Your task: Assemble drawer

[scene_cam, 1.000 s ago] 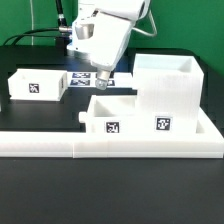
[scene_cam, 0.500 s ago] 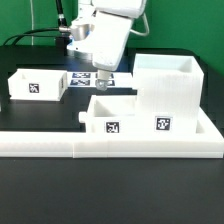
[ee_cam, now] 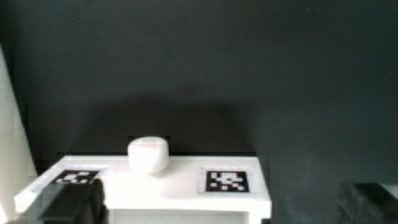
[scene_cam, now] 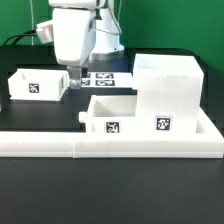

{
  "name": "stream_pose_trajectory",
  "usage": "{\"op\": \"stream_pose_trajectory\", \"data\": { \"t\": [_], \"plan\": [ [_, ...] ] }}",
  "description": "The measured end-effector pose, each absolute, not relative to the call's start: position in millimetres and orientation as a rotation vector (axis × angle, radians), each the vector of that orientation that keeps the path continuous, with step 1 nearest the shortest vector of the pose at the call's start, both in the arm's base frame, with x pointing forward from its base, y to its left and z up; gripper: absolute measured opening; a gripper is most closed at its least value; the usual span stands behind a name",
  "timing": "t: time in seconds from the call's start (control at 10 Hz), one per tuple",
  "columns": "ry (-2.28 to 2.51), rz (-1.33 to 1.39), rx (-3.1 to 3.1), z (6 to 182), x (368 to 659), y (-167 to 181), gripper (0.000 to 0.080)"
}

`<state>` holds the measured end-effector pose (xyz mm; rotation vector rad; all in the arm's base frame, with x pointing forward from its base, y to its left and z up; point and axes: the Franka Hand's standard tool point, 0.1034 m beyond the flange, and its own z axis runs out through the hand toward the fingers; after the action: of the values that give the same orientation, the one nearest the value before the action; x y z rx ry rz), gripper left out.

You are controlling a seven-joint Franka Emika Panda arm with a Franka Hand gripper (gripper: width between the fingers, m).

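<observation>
A small white open-topped drawer box (scene_cam: pixel 36 86) with a tag on its front lies at the exterior view's left. A second one (scene_cam: pixel 112 114), also tagged, lies against the tall white housing (scene_cam: pixel 166 92). My gripper (scene_cam: pixel 75 72) hangs just beside the left box's right end, above the table. In the wrist view its dark fingers (ee_cam: pixel 71 205) stand wide apart with nothing held, so the gripper (ee_cam: pixel 222 205) is open. Between and beyond them is a white part (ee_cam: pixel 160 190) with two tags and a small round white knob (ee_cam: pixel 148 155).
The marker board (scene_cam: pixel 104 76) lies on the black table behind the second box. A long low white wall (scene_cam: pixel 110 146) runs along the front, turning back at the exterior view's right of the housing. Cables run at the back left.
The gripper has moved to the exterior view's left, from above the marker board to beside the left drawer box. The parts have not moved.
</observation>
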<state>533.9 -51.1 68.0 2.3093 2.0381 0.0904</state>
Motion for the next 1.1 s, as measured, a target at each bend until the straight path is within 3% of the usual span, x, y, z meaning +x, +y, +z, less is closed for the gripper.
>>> {"op": "stream_pose_trajectory", "data": {
  "t": [0.4,0.8,1.1],
  "plan": [
    [2.036,0.101,2.327,63.4,532.1,-46.8,0.0649],
    [2.063,0.136,2.314,61.9,535.5,-15.4,0.0649],
    [2.059,0.133,2.32,60.5,535.0,-17.9,0.0649]
  ]
}}
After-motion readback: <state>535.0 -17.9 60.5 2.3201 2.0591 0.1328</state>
